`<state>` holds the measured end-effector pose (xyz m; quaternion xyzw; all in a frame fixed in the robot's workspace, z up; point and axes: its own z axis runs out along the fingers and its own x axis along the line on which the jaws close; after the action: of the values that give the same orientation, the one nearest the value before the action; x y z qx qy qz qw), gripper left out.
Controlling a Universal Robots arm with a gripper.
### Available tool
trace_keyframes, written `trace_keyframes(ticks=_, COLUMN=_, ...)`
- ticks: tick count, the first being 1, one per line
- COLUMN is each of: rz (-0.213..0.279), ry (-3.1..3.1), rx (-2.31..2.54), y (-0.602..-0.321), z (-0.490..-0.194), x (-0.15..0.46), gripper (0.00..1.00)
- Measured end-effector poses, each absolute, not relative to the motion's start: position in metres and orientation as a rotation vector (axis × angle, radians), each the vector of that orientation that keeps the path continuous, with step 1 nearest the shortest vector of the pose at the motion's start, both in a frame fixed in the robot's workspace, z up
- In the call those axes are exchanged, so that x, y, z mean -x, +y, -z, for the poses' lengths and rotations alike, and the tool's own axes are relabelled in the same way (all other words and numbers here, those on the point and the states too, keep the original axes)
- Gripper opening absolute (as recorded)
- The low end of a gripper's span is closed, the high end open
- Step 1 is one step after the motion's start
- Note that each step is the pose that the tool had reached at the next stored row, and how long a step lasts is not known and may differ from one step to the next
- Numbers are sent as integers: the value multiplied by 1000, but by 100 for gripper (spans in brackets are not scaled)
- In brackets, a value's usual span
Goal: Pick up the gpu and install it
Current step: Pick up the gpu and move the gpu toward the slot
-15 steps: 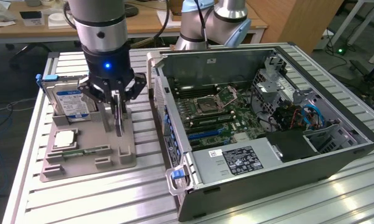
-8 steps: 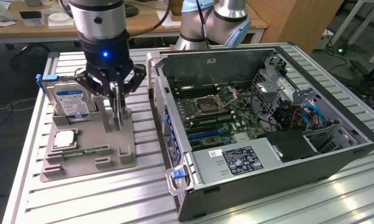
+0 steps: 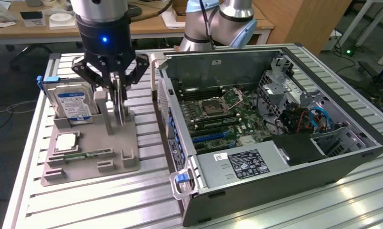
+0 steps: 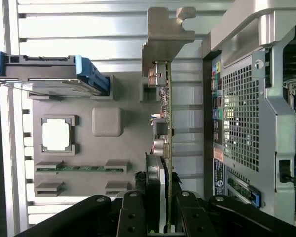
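Gripper [image 4: 165,182] clamps gpu [image 4: 167,123] edge-on, bracket [image 4: 165,39] at far end. Taking 12 o'clock from gripper toward bracket: case [image 4: 246,98] at 3 o'clock, just beside; tray [image 4: 118,148] at 9 o'clock, holding hard drive [image 4: 44,81], cpu [image 4: 55,134], memory stick [image 4: 81,169].

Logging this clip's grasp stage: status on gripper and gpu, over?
Copy: gripper shut on gpu, above grey holder. Card upright, lower end at holder. Blue-labelled hard drive alongside, apart; open case on exterior view's right.
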<state>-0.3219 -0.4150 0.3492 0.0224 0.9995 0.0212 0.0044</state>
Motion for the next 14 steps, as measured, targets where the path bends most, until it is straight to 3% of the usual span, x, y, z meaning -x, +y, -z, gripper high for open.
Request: trace_keyframes(ticks=14, rz=-67, ry=3131, rx=-70, y=-415, z=-393, x=322, gripper=28)
